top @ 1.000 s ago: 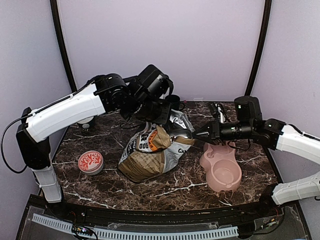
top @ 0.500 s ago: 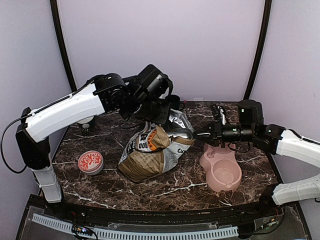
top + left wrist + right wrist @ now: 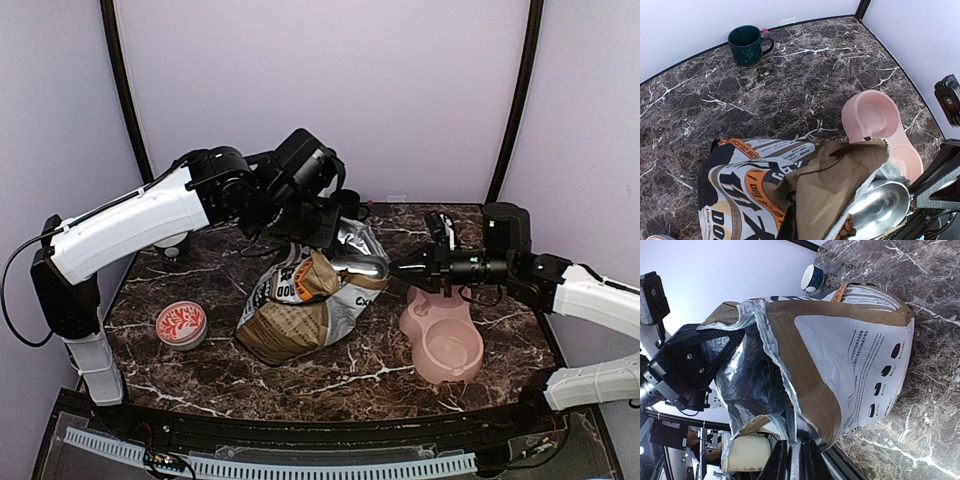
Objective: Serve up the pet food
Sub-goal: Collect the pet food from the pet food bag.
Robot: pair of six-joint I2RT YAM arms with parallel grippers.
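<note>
The tan-and-white printed bag (image 3: 300,310) lies on the table with its foil-lined mouth facing right. My left gripper (image 3: 335,228) is shut on the bag's top flap and holds the mouth open. My right gripper (image 3: 405,266) is shut on the handle of a metal spoon (image 3: 365,268), whose bowl sits in the mouth. In the left wrist view a few reddish-brown pet food pellets (image 3: 846,229) lie at the edge of the spoon (image 3: 880,207). In the right wrist view my right gripper (image 3: 792,457) clamps the spoon handle (image 3: 791,432) below the bag (image 3: 850,355). The pink double bowl (image 3: 440,335) stands right of the bag.
A red-and-white round tin (image 3: 181,323) sits at the left front. A dark mug (image 3: 350,203) stands at the back behind the bag, also in the left wrist view (image 3: 746,45). The pink bowl (image 3: 877,122) lies just right of the bag's mouth. Walls enclose the table.
My right arm has drawn back slightly to the right, and the spoon has slid a little outward in the bag's mouth. The left arm and the bag have held still.
</note>
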